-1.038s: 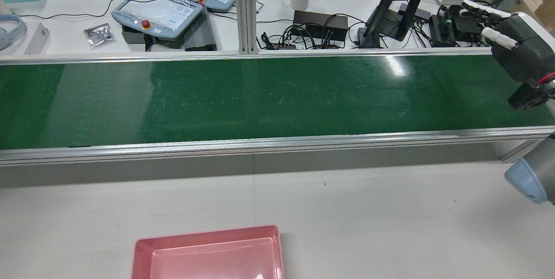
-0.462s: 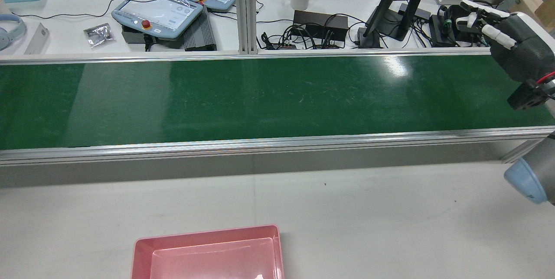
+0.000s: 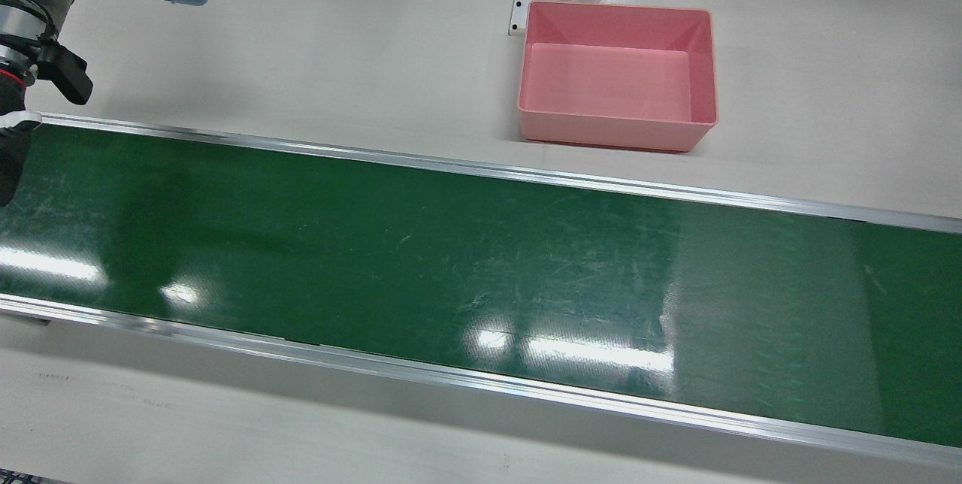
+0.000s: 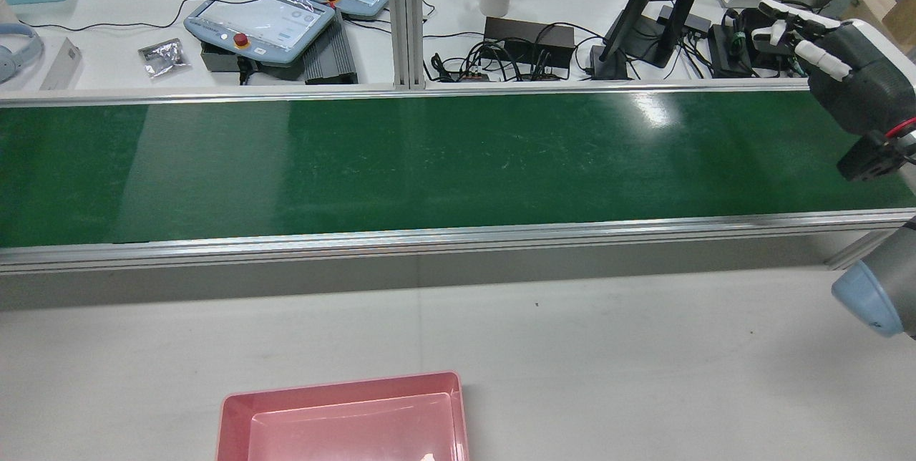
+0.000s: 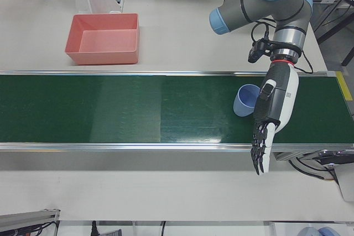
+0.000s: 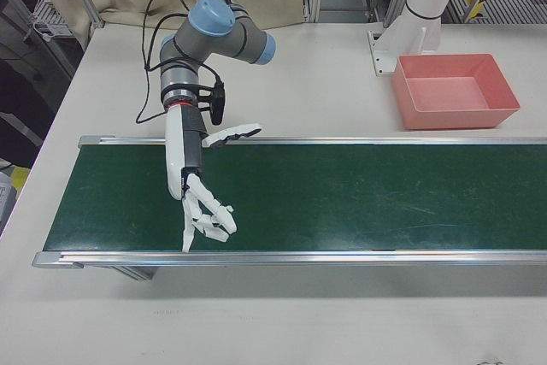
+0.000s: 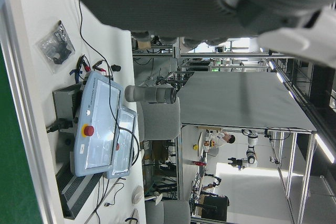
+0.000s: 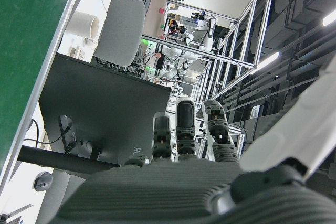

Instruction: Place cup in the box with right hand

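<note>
**Right hand hovering open while the cup is standing at the far end of the belt**

The pale blue plastic cup (image 5: 245, 100) is standing upright on the green conveyor surface (image 5: 138, 109), just beside the white-and-black left hand (image 5: 272, 115); whether they are touching is unclear. The left fingers (image 5: 259, 153) are reaching out nearly level over the belt's front rail, gripping nothing.

The right hand (image 6: 198, 190) is hovering over the opposite end of the belt, well apart from the cup, probably placed to meet it there. Its fingers (image 6: 218, 220) are spreading wide and holding nothing.

The empty pink rectangular plastic box (image 6: 453, 90) is sitting behind the belt.
</note>
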`<state>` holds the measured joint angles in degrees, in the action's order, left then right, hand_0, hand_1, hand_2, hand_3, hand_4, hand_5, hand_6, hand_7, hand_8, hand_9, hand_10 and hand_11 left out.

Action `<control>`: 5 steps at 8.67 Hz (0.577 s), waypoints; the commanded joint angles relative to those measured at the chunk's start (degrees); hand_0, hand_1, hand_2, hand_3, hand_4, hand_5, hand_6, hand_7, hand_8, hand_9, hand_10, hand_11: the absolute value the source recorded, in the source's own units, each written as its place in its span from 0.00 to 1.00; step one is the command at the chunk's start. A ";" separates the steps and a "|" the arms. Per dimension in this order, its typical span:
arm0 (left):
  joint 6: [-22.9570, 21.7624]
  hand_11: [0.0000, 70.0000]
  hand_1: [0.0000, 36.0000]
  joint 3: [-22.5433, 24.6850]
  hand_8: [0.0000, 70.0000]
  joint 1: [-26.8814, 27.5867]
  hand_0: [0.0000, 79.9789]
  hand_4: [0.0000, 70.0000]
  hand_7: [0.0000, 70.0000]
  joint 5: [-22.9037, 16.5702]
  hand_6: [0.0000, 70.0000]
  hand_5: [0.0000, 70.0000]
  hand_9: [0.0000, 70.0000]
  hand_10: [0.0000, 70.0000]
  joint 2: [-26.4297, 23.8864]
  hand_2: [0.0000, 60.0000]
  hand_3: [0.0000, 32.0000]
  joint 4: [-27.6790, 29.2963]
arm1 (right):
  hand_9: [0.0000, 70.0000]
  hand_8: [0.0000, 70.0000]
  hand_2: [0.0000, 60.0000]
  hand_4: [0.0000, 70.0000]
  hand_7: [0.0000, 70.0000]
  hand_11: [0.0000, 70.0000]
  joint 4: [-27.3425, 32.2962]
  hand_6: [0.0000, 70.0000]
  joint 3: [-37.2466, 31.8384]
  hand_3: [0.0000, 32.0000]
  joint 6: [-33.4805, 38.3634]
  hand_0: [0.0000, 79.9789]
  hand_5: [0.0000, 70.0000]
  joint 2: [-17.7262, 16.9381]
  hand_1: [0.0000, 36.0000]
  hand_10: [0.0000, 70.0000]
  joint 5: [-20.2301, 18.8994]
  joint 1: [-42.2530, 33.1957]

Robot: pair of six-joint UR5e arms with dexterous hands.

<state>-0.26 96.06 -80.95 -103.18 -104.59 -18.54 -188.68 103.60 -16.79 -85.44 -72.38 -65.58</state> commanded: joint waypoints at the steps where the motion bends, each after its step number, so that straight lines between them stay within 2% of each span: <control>1: 0.00 0.00 0.00 0.00 0.00 0.00 0.00 0.00 0.00 0.00 0.00 0.00 0.00 0.00 0.00 0.00 0.00 0.00 | 0.03 0.00 0.11 0.10 0.23 0.00 0.07 0.05 -0.07 0.00 0.00 0.47 0.01 0.01 0.17 0.00 -0.04 -0.07; 4: 0.09 0.00 0.00 0.00 0.00 0.00 0.00 0.00 0.00 0.00 0.00 0.00 0.00 0.00 0.09 0.00 0.00 0.00 | 0.01 0.00 0.11 0.06 0.11 0.00 0.07 0.03 -0.24 0.00 0.00 0.47 0.01 0.01 0.18 0.00 -0.04 0.02; 5: 0.00 0.00 0.00 0.00 0.00 0.00 0.00 0.00 0.00 0.00 0.00 0.00 0.00 0.00 0.00 0.00 0.00 0.00 | 0.01 0.00 0.11 0.10 0.12 0.00 0.07 0.03 -0.42 0.00 0.00 0.47 0.01 0.01 0.17 0.00 -0.04 0.02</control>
<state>-0.21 96.06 -80.95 -103.18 -104.54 -18.55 -188.62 103.45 -16.79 -85.43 -72.43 -65.58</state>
